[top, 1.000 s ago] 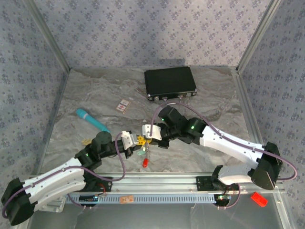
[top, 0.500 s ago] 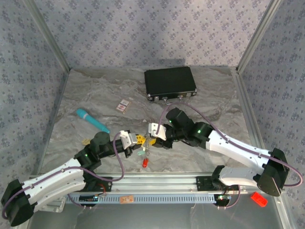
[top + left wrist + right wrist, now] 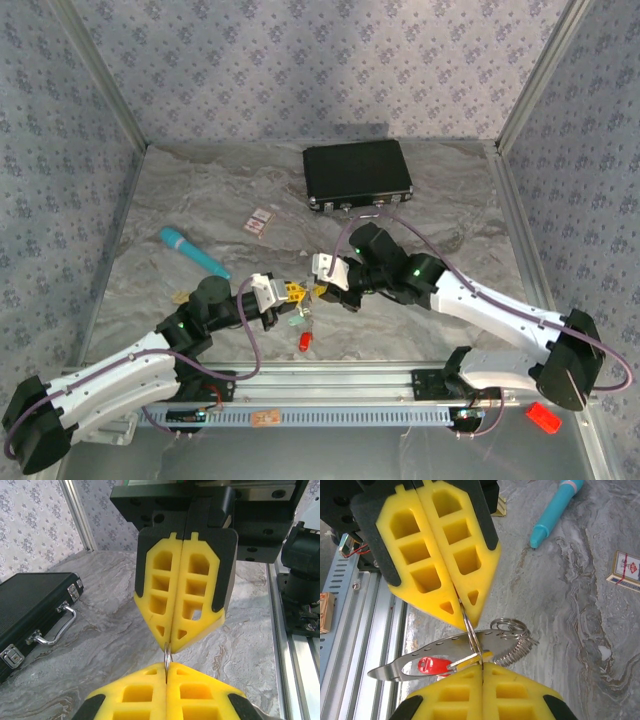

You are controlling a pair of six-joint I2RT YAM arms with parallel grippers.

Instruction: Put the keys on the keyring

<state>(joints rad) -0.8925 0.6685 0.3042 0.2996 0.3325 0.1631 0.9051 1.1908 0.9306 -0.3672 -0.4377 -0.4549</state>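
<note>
The keyring (image 3: 470, 630) is a thin silvery wire loop pinched from two sides. My left gripper (image 3: 297, 293) and right gripper (image 3: 318, 290) meet tip to tip above the table's near middle. In the left wrist view my left gripper (image 3: 166, 666) is shut on the keyring (image 3: 166, 657), and the right gripper (image 3: 170, 647) clamps its far side. In the right wrist view my right gripper (image 3: 482, 666) is shut on the loop opposite the left gripper (image 3: 464, 622). A key (image 3: 470, 660) with a yellow head lies against the right fingertips. The red tag (image 3: 432, 665) hangs below.
A flat toothed metal piece (image 3: 520, 650) and small spare rings (image 3: 507, 626) hang with the tag. A teal stick (image 3: 195, 252), a small card (image 3: 259, 221) and a black case (image 3: 358, 175) lie farther back. A small yellowish thing (image 3: 180, 296) lies left of the left arm.
The right arm has shifted a little to the right and re-gripped the loop. The left gripper has held still on the keyring, and the red tag still hangs below.
</note>
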